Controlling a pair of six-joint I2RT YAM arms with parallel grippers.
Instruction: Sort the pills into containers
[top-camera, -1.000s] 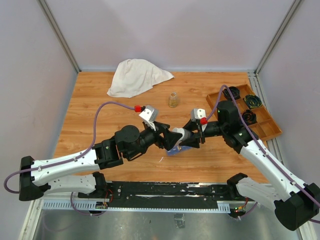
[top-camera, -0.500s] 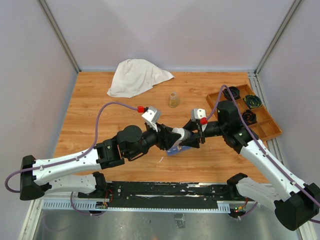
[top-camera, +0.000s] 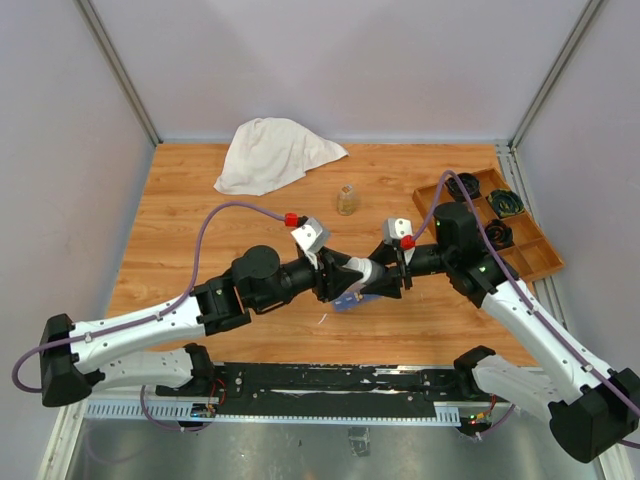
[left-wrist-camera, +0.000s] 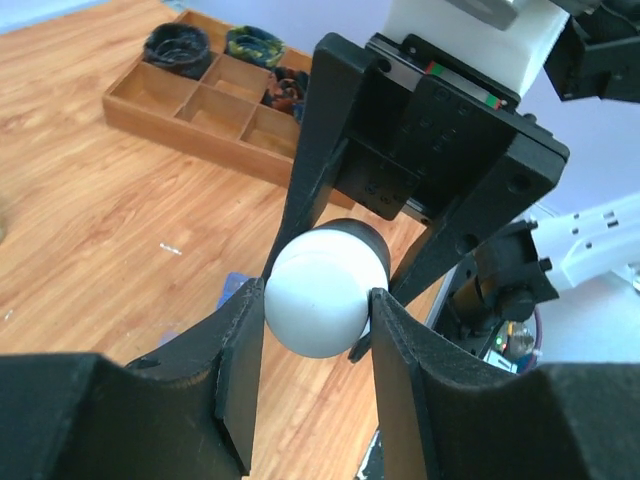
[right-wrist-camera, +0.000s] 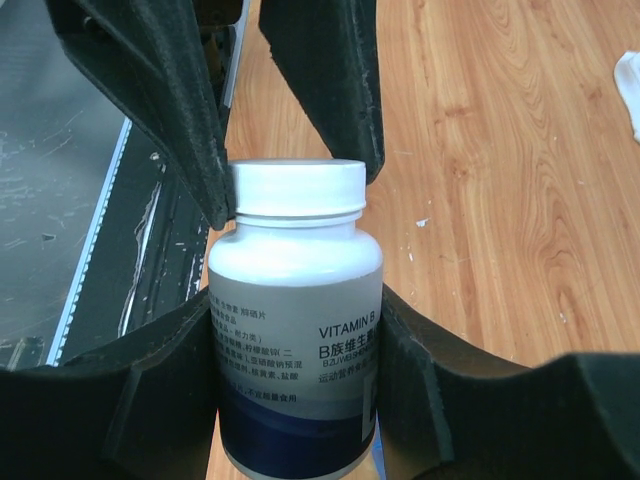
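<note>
over the last second my left arm has pushed further in toward the right. the left jaws now sit clamped on the white cap (left-wrist-camera: 320, 300) of the vitamin bottle (right-wrist-camera: 295, 330). the right jaws are clamped on the bottle's body, one finger on each side of the label. they hold it roughly on its side above the surface (top-camera: 200, 200), with the cap pointing at my left wrist. the right arm has hardly moved in that time.

the cap is on and looks seated against the neck, so i judge the opening is only just starting. i have both grips i need, and the next move calls for a twist of one wrist against the other. i can see no pill out of the bottle.

the blue pill organizer (top-camera: 345, 301) lies on the surface right beneath the two jaws. it is mostly hidden by them, so i cannot tell whether its lids are open. the wooden tray (top-camera: 535, 258) sits well off to the right.
</note>
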